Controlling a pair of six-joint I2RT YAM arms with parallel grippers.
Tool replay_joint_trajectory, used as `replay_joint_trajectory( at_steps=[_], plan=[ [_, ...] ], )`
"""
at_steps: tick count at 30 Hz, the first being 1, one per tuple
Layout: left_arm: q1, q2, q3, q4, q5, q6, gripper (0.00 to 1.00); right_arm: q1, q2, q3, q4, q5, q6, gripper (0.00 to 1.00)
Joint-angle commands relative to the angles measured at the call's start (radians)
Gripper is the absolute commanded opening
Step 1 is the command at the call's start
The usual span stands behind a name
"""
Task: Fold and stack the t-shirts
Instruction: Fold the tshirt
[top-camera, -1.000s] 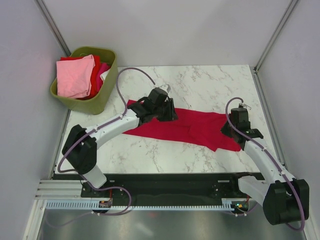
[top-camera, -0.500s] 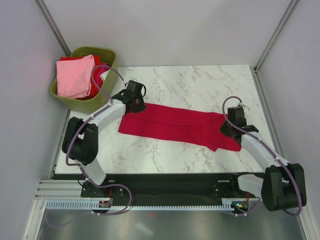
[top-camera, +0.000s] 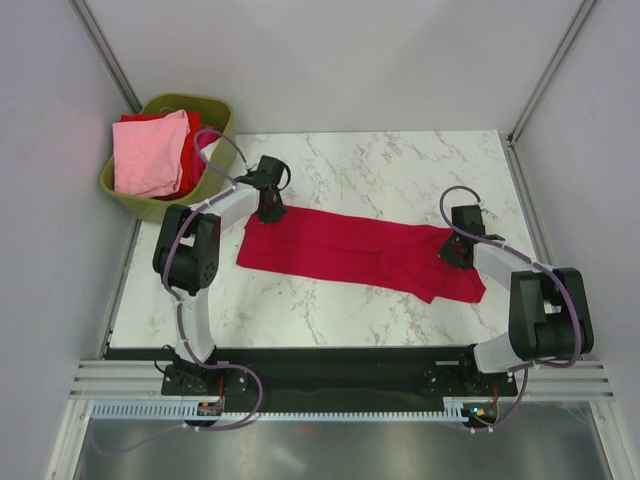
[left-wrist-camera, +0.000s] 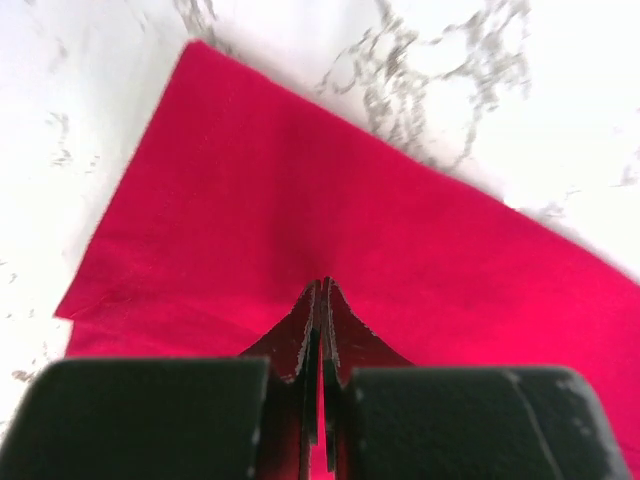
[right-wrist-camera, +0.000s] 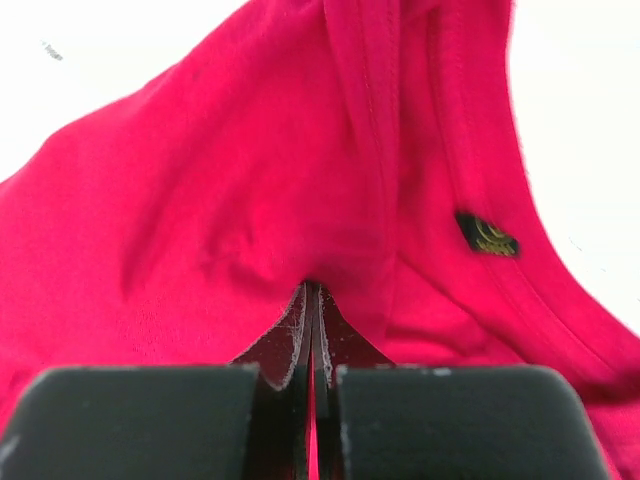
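Firmly closed, the left claw (top-camera: 271, 209) pinches the far-left end of a crimson red soft cloth t-shirt (top-camera: 345, 250); the right claw (top-camera: 452, 253) clamps its neck end. Its long axis runs left-to-right between them, flat on the white marble tabletop (top-camera: 400, 170).

The only marking is a small dark neck label (right-wrist-camera: 487, 234) sewn inside the collar of the crimson red t-shirt (right-wrist-camera: 250, 200). It carries a yellowish print too blurred to read. No other text shows.
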Motion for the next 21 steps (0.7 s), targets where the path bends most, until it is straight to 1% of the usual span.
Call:
replay_joint_trajectory(
  at_steps=[1, 3, 5, 8, 10, 12, 14, 15, 16, 17, 21],
  plan=[
    [0.009, 0.054, 0.03, -0.027, 0.053, 0.007, 0.02, -0.003, 0.067, 0.077, 0.047, 0.025, 0.023, 0.0],
    [0.012, 0.072, 0.018, -0.035, 0.094, -0.023, 0.02, -0.004, 0.112, 0.095, 0.05, 0.037, 0.029, 0.0],
    [0.014, 0.071, -0.02, -0.036, 0.092, -0.048, 0.02, -0.01, 0.15, 0.12, 0.049, 0.05, 0.037, 0.0],
    [0.012, 0.029, -0.089, -0.035, 0.078, -0.063, 0.02, -0.029, 0.202, 0.163, 0.05, 0.045, 0.04, 0.0],
    [0.015, -0.024, -0.131, -0.032, 0.079, -0.074, 0.02, -0.038, 0.233, 0.206, 0.05, 0.036, 0.04, 0.0],
    [0.014, -0.067, -0.209, -0.01, 0.101, -0.091, 0.02, -0.039, 0.286, 0.241, 0.046, 0.03, 0.039, 0.0],
    [0.014, -0.176, -0.327, 0.019, 0.116, -0.102, 0.02, -0.039, 0.348, 0.327, 0.038, 0.013, 0.04, 0.0],
    [0.014, -0.176, -0.327, 0.028, 0.122, -0.108, 0.02, -0.039, 0.371, 0.327, 0.033, 0.007, 0.042, 0.0],
    [0.012, -0.202, -0.387, 0.039, 0.133, -0.111, 0.02, -0.039, 0.392, 0.374, 0.029, -0.002, 0.04, 0.0],
    [0.011, -0.251, -0.413, 0.048, 0.145, -0.119, 0.02, -0.041, 0.438, 0.4, 0.023, -0.018, 0.042, 0.0],
    [-0.014, -0.359, -0.536, 0.073, 0.17, -0.145, 0.02, -0.038, 0.527, 0.512, 0.003, -0.056, 0.04, 0.0]
  ],
)
